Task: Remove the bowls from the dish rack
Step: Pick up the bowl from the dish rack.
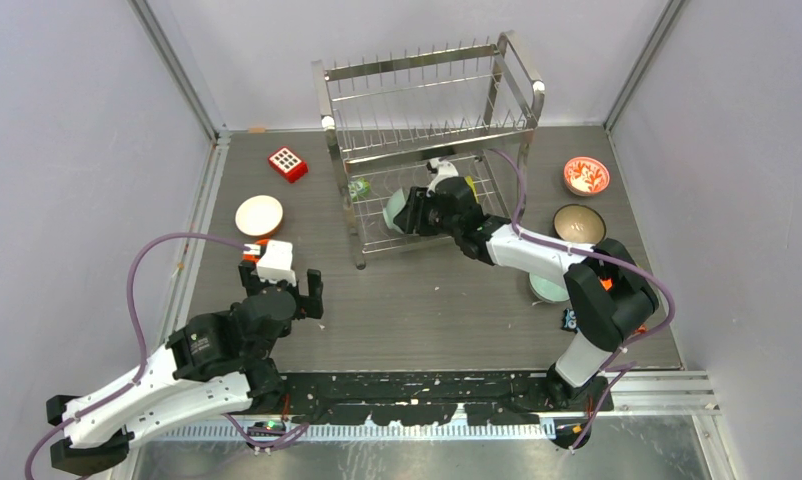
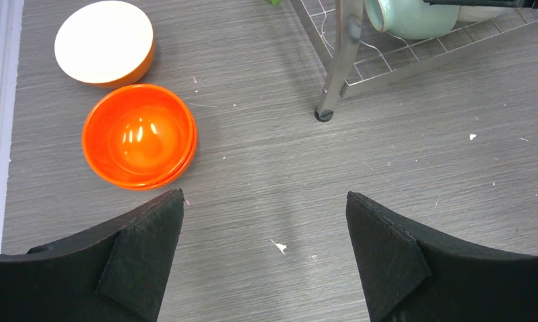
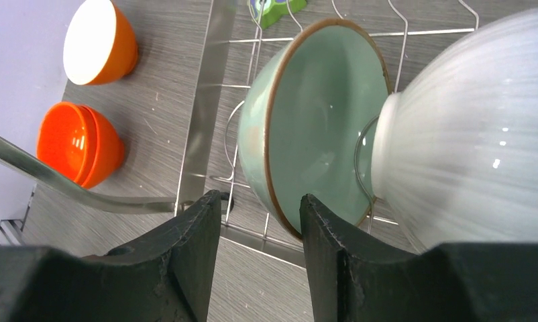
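The steel wire dish rack [image 1: 427, 100] stands at the back middle of the table. On its lower tier a pale teal bowl [image 3: 320, 121] stands on edge, with a white ribbed bowl [image 3: 467, 134] beside it. My right gripper [image 3: 256, 208] reaches into that tier and is open. One finger is inside the teal bowl [image 1: 399, 210] and the other outside its rim, with a gap showing. My left gripper [image 2: 265, 198] hangs wide open over bare table, near an orange bowl [image 2: 140, 134] and a cream-lined orange bowl [image 2: 104, 43].
On the right of the table sit a red-and-white patterned bowl [image 1: 586, 175], a dark brown bowl [image 1: 579, 224] and a teal bowl [image 1: 547, 288] partly under my right arm. A red block with white dots [image 1: 288, 163] lies left of the rack. The rack's leg [image 2: 340, 60] stands ahead of my left gripper.
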